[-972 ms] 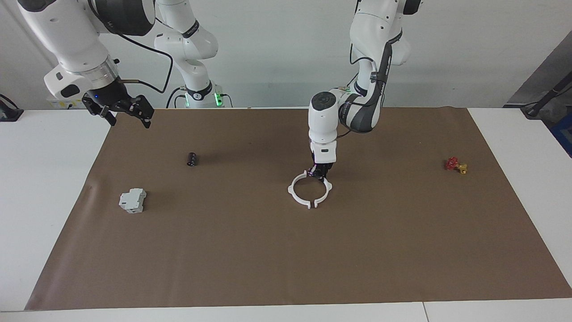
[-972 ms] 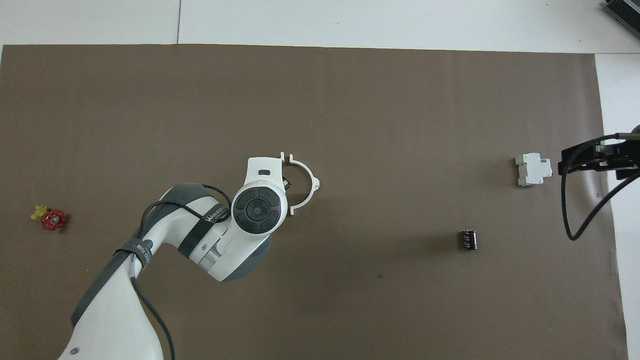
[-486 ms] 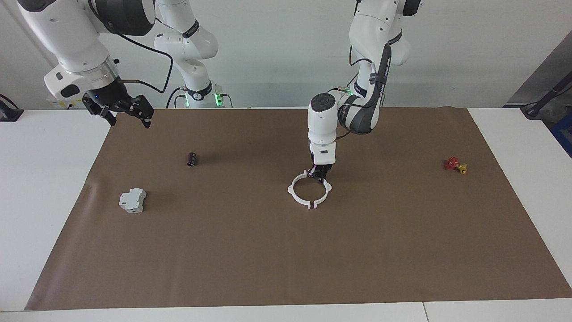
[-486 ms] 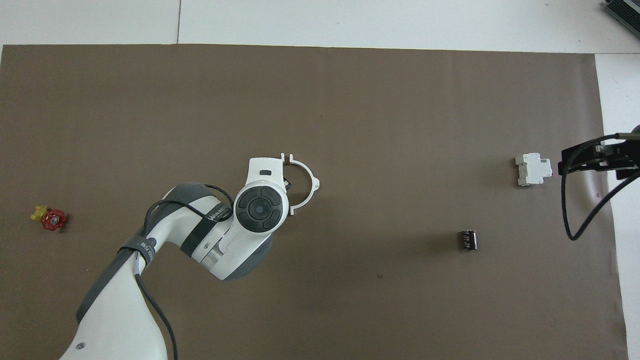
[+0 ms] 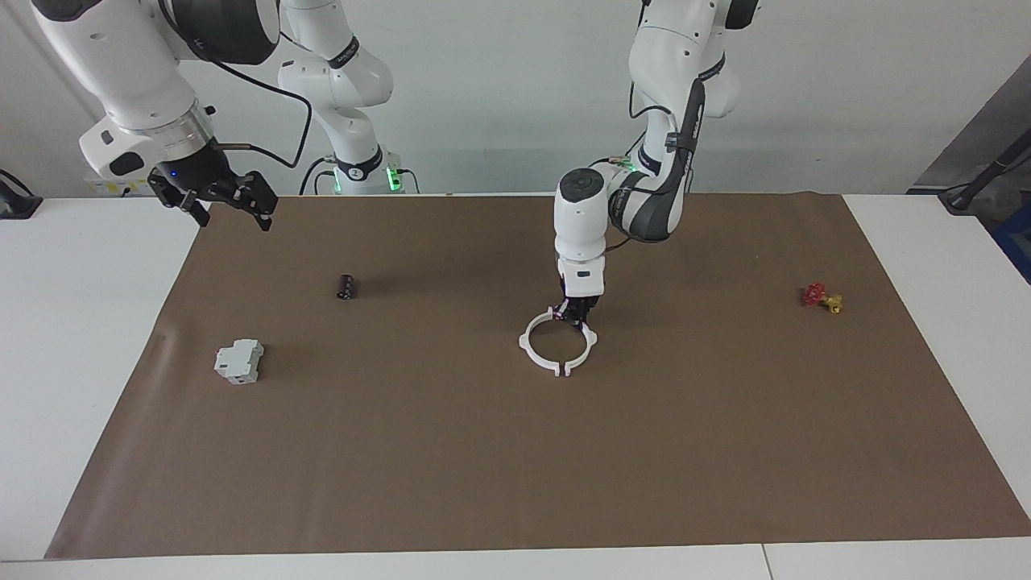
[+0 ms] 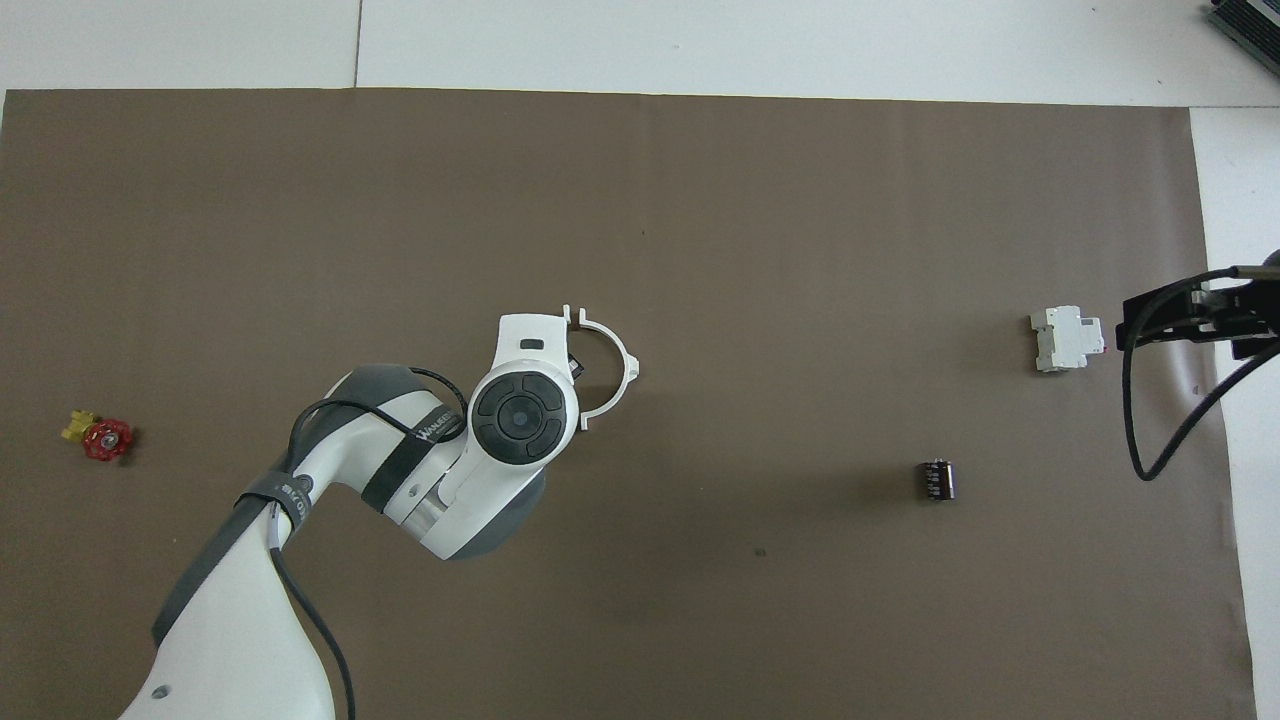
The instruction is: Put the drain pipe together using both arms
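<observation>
The drain pipe [image 5: 527,342] lies as a thin white ring of two half-rings in the middle of the brown mat, with small gaps where the tabbed ends meet. My left gripper [image 5: 573,314] points straight down and is shut on the ring's arc nearest the robots, beside one joint. In the overhead view the left wrist covers half of the drain pipe [image 6: 622,357], and only a black bit of the left gripper [image 6: 573,366] shows. My right gripper [image 5: 232,216] hangs open and holds nothing over the mat's corner at the right arm's end, and it shows as the right gripper [image 6: 1135,322] beside the block.
A grey-white boxy block [image 5: 239,361] [image 6: 1065,338] and a small black cylinder [image 5: 346,286] [image 6: 936,479] lie toward the right arm's end. A red and yellow valve piece [image 5: 820,297] [image 6: 100,437] lies toward the left arm's end. The brown mat [image 5: 483,451] covers the table.
My left arm's wrist has shifted a little toward the right arm's end, and the ring has barely turned under it. The right arm has not moved.
</observation>
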Action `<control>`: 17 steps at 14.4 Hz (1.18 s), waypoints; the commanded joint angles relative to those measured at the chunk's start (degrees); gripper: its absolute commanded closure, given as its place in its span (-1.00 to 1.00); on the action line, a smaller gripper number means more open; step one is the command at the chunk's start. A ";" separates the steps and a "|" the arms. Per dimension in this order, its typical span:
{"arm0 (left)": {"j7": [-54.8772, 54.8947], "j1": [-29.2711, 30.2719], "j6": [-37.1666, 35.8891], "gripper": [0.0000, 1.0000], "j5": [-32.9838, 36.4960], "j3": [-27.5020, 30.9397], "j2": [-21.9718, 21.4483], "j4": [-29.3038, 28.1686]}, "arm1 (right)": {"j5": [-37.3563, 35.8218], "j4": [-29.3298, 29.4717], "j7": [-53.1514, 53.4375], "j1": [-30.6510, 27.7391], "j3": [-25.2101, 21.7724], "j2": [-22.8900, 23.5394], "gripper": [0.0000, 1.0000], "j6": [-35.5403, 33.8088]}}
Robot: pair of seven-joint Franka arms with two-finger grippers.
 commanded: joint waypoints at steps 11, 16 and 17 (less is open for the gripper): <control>-3.41 -0.09 -0.19 1.00 0.87 0.67 2.05 2.44 | 0.70 -1.48 0.56 -0.40 0.31 -1.49 -1.00 -0.36; -4.91 -0.09 0.07 1.00 0.87 0.58 1.96 2.35 | 0.70 -1.48 0.56 -0.40 0.31 -1.49 -1.00 -0.36; -4.91 -0.35 0.07 1.00 0.87 0.58 1.96 2.18 | 0.70 -1.48 0.56 -0.40 0.31 -1.49 -1.00 -0.36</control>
